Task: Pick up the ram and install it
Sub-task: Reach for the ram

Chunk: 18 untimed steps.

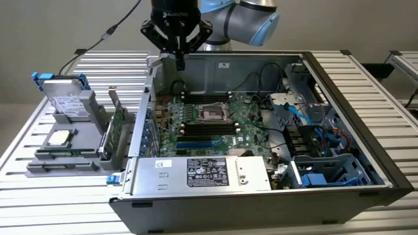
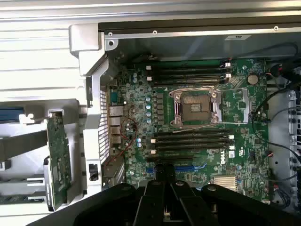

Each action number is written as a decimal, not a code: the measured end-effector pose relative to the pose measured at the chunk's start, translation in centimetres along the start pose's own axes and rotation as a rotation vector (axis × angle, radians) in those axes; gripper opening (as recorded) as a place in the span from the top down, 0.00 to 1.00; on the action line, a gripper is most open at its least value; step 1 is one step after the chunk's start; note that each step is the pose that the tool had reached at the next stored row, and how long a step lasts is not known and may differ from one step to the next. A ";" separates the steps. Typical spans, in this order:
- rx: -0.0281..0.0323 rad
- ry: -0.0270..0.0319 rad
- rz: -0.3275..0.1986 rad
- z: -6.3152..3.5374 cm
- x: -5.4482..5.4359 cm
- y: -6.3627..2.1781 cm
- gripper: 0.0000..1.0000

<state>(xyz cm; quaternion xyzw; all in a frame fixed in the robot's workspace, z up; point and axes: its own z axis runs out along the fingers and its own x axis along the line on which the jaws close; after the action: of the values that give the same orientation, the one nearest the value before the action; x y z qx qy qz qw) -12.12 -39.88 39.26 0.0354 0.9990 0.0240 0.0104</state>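
My gripper [image 1: 179, 62] is clenched on nothing, above the open case [image 1: 365, 117]. The ram [image 1: 65, 152] appears to lie flat in the grey fixture [image 1: 39, 169], well apart. Risk: approaching with fingers closed would strike the stick. Misalignment could seize the neighbouring upright expansion card [image 1: 119, 128] instead.

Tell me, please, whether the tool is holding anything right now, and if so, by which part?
Nothing is held: the tool hangs shut and empty above the open computer case.
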 end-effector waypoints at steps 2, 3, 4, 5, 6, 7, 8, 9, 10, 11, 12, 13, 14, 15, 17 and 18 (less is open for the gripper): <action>0.0000 0.0000 0.000 0.00 0.0 0.00 0.90; 0.0000 0.0000 0.000 0.00 0.0 0.00 0.90; 0.0000 0.0000 0.000 0.00 0.0 0.00 0.90; 0.0000 0.0000 0.000 0.00 0.0 0.00 0.90; 0.0000 0.0000 0.000 0.00 0.0 0.00 0.90; 0.0000 0.0000 0.000 0.00 0.0 0.00 0.90; 0.0000 0.0000 0.000 0.00 0.0 0.00 0.90; 0.0001 0.0000 0.000 0.00 0.0 0.00 0.90; 0.0000 0.0000 0.000 0.00 0.0 0.00 0.90; 0.0000 0.0000 0.000 0.00 0.0 0.00 0.90; 0.0000 0.0000 0.000 0.00 0.0 0.00 0.90; 0.0000 0.0000 0.000 0.00 0.0 0.00 0.90; 0.0000 0.0000 0.000 0.00 0.0 0.00 0.90; 0.0000 0.0000 0.000 0.00 0.0 0.00 0.90; 0.0000 0.0000 0.000 0.00 0.0 0.00 0.90; 0.0000 0.0000 0.000 0.00 0.0 0.00 0.90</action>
<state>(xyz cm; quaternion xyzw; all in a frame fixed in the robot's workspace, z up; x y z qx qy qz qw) -12.12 -39.88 39.26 0.0354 0.9990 0.0240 0.0104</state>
